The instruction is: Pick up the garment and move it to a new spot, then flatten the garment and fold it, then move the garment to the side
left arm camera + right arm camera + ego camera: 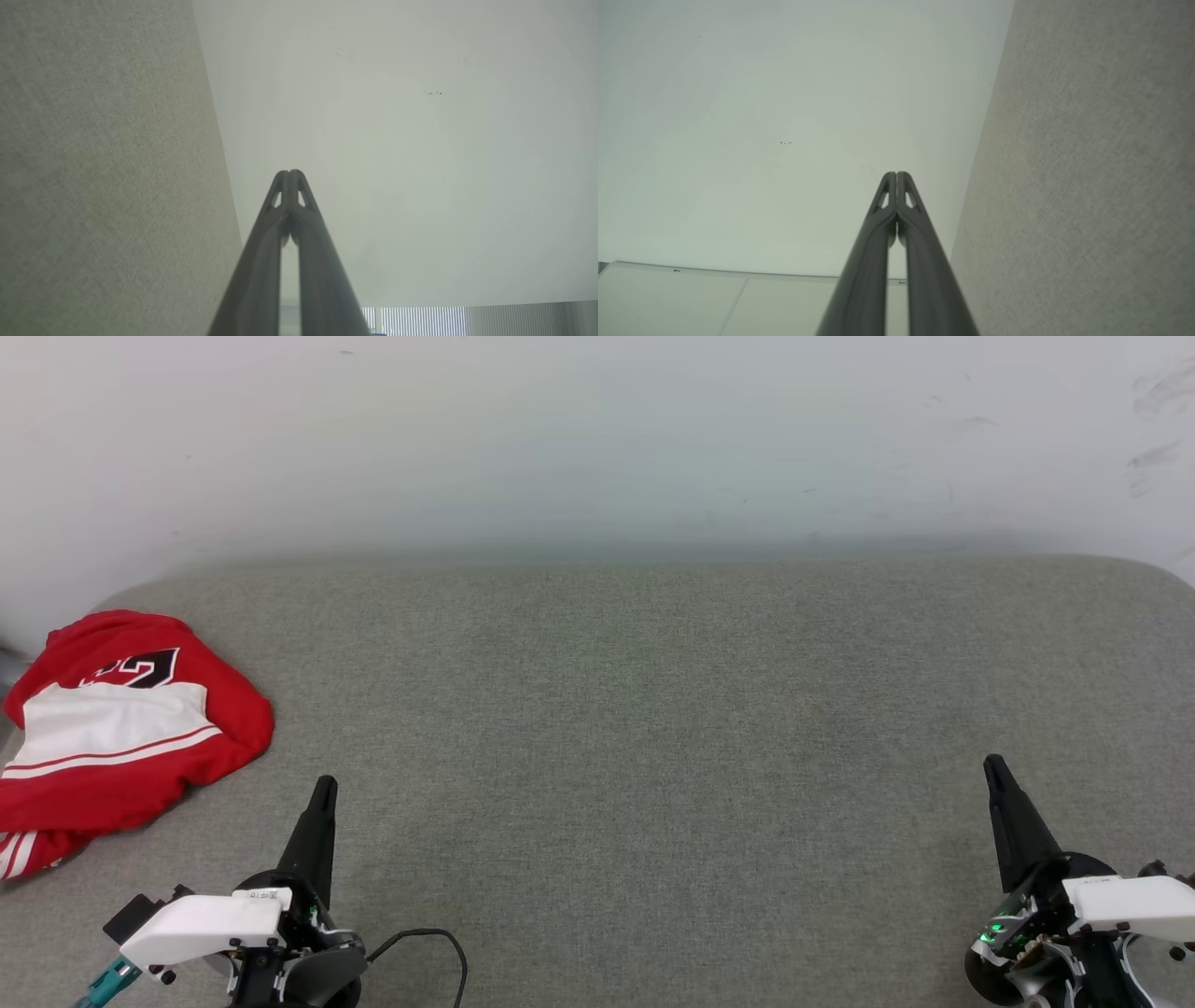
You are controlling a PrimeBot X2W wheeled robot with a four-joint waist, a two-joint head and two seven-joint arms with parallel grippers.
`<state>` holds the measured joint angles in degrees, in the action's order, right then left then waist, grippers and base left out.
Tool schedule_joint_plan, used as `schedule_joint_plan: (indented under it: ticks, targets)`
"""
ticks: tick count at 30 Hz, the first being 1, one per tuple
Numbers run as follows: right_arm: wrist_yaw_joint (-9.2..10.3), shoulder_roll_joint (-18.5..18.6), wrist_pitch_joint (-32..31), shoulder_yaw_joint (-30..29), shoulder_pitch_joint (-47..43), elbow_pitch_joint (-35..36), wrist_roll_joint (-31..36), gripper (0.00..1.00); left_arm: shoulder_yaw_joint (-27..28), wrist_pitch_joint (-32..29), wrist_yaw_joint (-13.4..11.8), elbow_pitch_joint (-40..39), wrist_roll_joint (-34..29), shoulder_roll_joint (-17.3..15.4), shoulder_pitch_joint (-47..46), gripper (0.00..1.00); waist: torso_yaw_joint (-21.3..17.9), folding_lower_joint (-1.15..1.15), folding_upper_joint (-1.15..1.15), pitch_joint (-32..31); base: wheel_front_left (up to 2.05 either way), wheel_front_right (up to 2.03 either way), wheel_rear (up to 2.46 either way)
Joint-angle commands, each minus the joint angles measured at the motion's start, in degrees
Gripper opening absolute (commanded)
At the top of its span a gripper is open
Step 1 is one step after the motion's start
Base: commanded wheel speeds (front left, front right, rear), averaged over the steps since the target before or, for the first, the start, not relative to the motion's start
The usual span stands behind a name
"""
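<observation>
The garment [121, 728] lies crumpled in a loose heap at the far left of the grey fabric surface [635, 728], red with a white striped band and part of a black print on top. My left gripper [324, 789] hovers low at the front left, just right of the garment and apart from it, fingers shut with nothing between them. At the front right, far from the garment, my right gripper [992, 767] is also shut and empty. Both wrist views show the tips pressed together: left gripper [289, 173], right gripper [896, 174].
A white wall [597, 439] rises behind the grey surface. A dark cable [439, 943] loops by my left wrist. The garment's lower edge reaches the picture's left border.
</observation>
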<state>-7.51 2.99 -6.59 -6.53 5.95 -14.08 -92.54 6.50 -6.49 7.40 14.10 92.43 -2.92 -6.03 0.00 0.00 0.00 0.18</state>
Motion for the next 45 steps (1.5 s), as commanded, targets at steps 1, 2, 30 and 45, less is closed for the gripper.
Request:
schedule_joint_plan:
  ticks: [1, 2, 30, 45]
  targets:
    - [0.04, -0.2, 0.0, 0.0, 0.7, 0.0, 0.3, 0.00, 0.1, -0.2, 0.2, 0.0, -0.1, 0.0, -0.5, 0.00, 0.0, 0.00, 0.00, 0.0, 0.00, 0.00, 0.00]
    - [0.04, -0.2, 0.0, 0.0, 0.7, 0.0, 0.3, 0.00, 0.1, -0.2, 0.2, 0.0, -0.1, 0.0, -0.5, 0.00, 0.0, 0.00, 0.00, 0.0, 0.00, 0.00, 0.00]
    - [0.04, -0.2, 0.0, 0.0, 0.7, 0.0, 0.3, 0.00, 0.1, -0.2, 0.2, 0.0, -0.1, 0.0, -0.5, 0.00, 0.0, 0.00, 0.00, 0.0, 0.00, 0.00, 0.00]
    - [0.04, -0.2, 0.0, 0.1, 0.7, 0.0, 0.3, 0.00, 0.1, -0.2, 0.2, 0.0, -0.1, 0.0, -0.5, 0.00, 0.0, 0.00, 0.00, 0.0, 0.00, 0.00, 0.00]
